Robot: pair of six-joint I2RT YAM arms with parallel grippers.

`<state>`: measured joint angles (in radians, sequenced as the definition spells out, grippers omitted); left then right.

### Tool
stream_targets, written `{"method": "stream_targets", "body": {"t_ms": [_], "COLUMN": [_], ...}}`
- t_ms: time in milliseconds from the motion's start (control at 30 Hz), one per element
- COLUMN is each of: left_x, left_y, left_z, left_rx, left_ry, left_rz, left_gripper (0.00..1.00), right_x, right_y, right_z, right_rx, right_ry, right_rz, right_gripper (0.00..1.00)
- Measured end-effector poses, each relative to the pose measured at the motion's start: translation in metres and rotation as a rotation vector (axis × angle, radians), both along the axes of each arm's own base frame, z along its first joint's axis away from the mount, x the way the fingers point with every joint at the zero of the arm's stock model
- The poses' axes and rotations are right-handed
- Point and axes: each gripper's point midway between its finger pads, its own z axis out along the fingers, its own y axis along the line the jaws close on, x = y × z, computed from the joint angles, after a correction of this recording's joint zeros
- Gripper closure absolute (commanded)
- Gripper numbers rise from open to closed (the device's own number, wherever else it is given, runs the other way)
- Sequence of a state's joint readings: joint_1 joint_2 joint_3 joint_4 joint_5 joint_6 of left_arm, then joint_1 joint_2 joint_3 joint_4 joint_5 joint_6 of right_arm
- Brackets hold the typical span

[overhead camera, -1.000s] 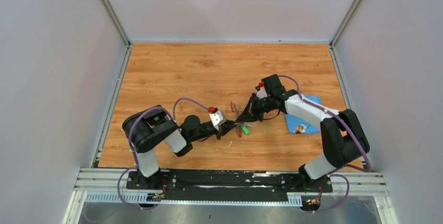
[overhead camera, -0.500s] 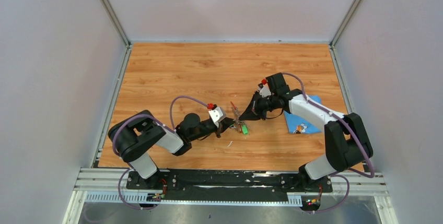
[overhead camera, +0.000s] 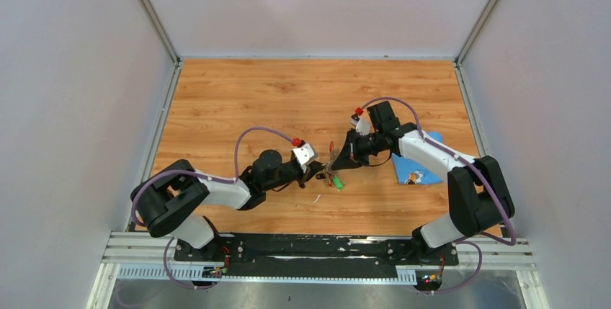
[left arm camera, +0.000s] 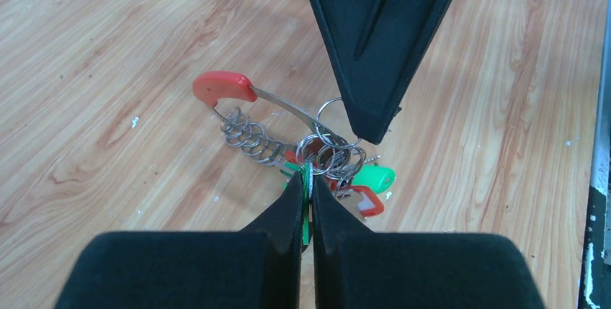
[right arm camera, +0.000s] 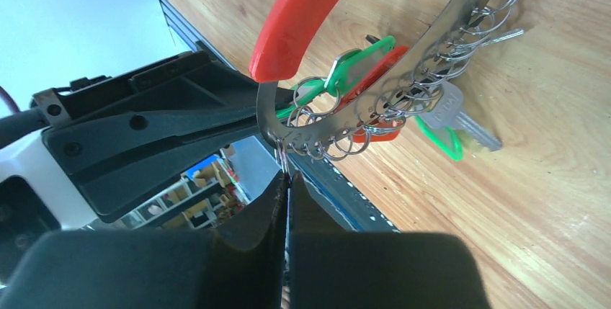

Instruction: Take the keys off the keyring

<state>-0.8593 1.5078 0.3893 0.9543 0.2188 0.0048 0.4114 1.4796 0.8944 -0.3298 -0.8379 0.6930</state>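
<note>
The keyring (right arm camera: pixel 339 118), a thin silver band hung with small rings and ending in a red curved part (right arm camera: pixel 302 14), is held just above the table between both grippers. The keys (right arm camera: pixel 360 60) with green and red caps hang from it; in the left wrist view they bunch at the fingertips (left arm camera: pixel 364 186). My left gripper (left arm camera: pixel 307 172) is shut on a green key cap. My right gripper (right arm camera: pixel 287 174) is shut on a small ring at the keyring's band. In the top view the left gripper (overhead camera: pixel 321 171) and right gripper (overhead camera: pixel 337 160) almost meet over the keys (overhead camera: pixel 336 181).
A blue cloth piece (overhead camera: pixel 425 158) lies on the wooden table to the right, under the right forearm, with a small orange thing (overhead camera: pixel 413 176) at its near edge. Grey walls enclose the table on three sides.
The left arm has swung its elbow left, its gripper rising slightly. The right gripper has turned slightly. The keyring stays between them.
</note>
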Motion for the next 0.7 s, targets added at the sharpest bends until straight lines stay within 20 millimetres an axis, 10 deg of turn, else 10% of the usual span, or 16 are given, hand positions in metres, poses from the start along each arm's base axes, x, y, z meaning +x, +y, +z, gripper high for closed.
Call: {"method": "stream_targets", "body": {"t_ms": [700], "left_x": [-0.02], "left_y": [-0.016], "left_z": [-0.015], "left_rx": [0.194], "left_ry": [-0.099], "left_rz": [-0.116], "left_gripper": [1.0], "right_x": [-0.021], "right_y": [-0.02], "right_z": [-0.028], "right_rx": [-0.174], "right_ry": [-0.162], "right_rz": [0.223], "right_gripper": [1.0]}}
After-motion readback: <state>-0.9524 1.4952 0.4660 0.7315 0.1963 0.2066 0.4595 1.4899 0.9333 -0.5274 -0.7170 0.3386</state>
